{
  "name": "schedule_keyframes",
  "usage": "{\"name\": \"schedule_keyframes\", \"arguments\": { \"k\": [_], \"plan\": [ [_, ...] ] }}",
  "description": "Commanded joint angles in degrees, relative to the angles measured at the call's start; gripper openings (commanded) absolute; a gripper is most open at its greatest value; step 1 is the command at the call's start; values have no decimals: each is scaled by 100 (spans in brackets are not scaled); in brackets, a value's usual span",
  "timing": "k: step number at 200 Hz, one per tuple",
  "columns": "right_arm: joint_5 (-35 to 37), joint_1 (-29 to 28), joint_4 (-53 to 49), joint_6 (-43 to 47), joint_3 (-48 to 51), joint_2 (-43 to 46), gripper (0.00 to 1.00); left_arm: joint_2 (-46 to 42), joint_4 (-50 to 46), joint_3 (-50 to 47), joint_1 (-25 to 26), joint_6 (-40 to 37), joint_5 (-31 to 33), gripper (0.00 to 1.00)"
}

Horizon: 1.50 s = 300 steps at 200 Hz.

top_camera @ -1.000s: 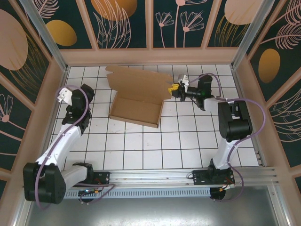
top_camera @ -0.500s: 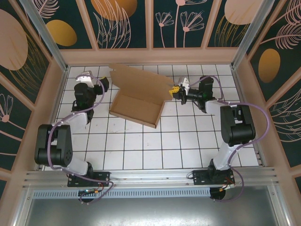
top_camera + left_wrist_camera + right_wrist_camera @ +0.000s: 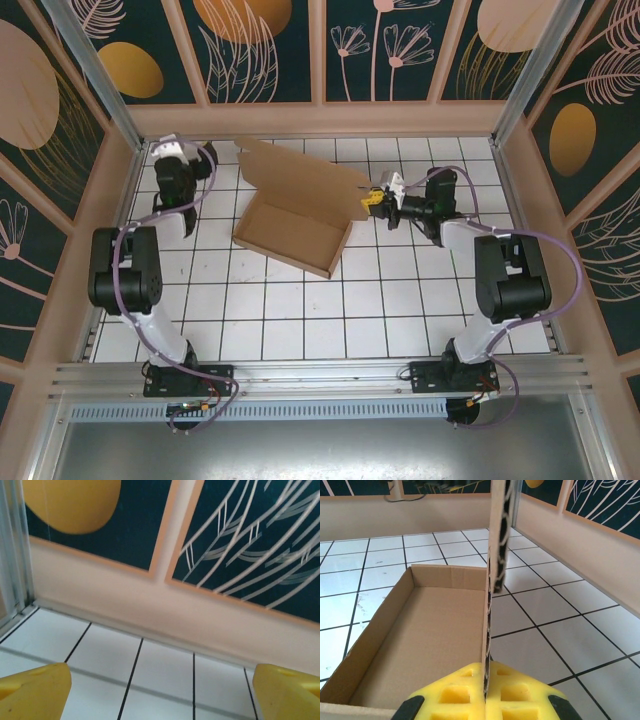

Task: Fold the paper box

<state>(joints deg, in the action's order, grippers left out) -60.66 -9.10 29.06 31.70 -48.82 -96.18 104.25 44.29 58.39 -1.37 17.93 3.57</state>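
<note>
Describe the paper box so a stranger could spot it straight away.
On the white tiled table, near its far edge, sits the paper box. It is a shallow cardboard tray with its lid flap raised at the back, one edge pinched by the right gripper. Nothing else on the tiles is plain brown.

Plain brown corrugated cardboard box (image 3: 290, 238) (image 3: 420, 635): unprinted shallow rectangular tray, side walls folded up, interior open. Lies skewed on the white tiled worktop (image 3: 400, 300), far centre-left. Lid flap (image 3: 300, 178) raised from the far long wall, tilted up.
</note>
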Motion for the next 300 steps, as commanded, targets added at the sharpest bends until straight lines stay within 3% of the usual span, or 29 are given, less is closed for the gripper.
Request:
{"name": "schedule_keyframes", "arguments": {
  "k": [1,31,58,110,170,233,262,282,300],
  "plan": [
    [75,2,-201,213,160,200,3,417,-72,487,22,407,-639,92],
    [99,-22,-65,107,253,230,3,960,114,887,21,642,-1430,93],
    [190,-48,135,-86,278,259,2,1349,91,1265,27,872,-2659,93],
    [709,-118,497,-402,324,254,0,1506,345,1275,22,1388,-3484,90],
    [2563,-476,886,-950,295,178,0,1282,749,817,22,1718,-3708,88],
    [6002,-1554,1773,-1759,443,28,1,997,1354,221,31,2122,-3718,87],
    [7048,-2029,1980,-2240,247,-301,2,876,1623,-47,27,2298,-3717,87],
    [7220,-2243,2208,-2406,77,-569,11,805,1720,-197,33,2370,-3708,87],
    [6829,-2258,2110,-2440,-34,-549,24,726,1667,-232,34,2347,-3681,87]
  ]
}}
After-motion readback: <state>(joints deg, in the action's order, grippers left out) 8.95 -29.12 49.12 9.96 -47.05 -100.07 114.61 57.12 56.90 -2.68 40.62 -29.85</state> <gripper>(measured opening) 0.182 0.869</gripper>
